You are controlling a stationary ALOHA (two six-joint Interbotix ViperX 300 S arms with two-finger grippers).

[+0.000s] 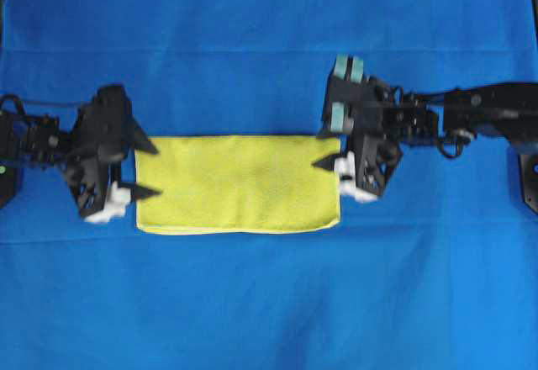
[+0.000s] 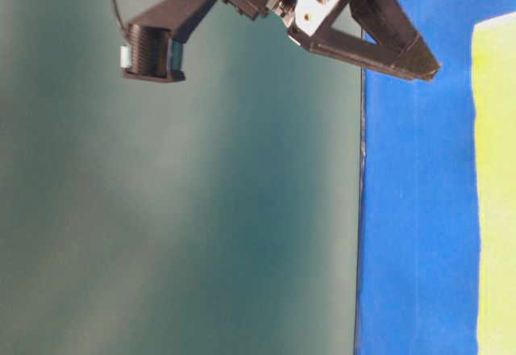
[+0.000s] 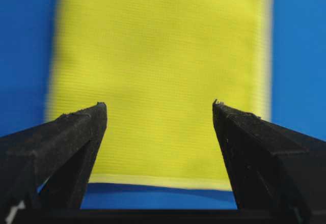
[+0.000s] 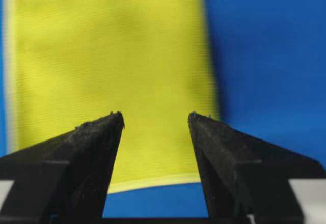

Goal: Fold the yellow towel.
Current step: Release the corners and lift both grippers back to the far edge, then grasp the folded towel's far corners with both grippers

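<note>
Yellow towel [image 1: 238, 183] lies flat on the blue cloth [image 1: 269, 50] that covers the table, about mid-table, slightly toward the near edge in the overhead view. It reads as a wide rectangle, long side running left to right, with a thin paler hem along its near edge and a second layer edge just showing there, so it looks folded in half already. No wrinkles visible.

Left hand [image 1: 145, 168] sits just off the towel's left short edge, fingers spread wide, nothing between them. Left wrist view shows both dark fingertips [image 3: 81, 127] apart with the towel [image 3: 163, 71] lying beyond and below, hem facing the camera; not touching it as far as can be told.

Right hand [image 1: 326, 149] sits at the towel's right short edge near the far right corner, also spread, empty. Right wrist view shows its fingertips [image 4: 102, 132] apart over the towel's [image 4: 107, 56] end, blue cloth [image 4: 265, 56] to one side.

Table-level view catches one dark finger [image 2: 379, 44] above the blue cloth [image 2: 415, 210], towel strip [image 2: 496, 194] at the frame edge; which arm it is cannot be told.
</note>
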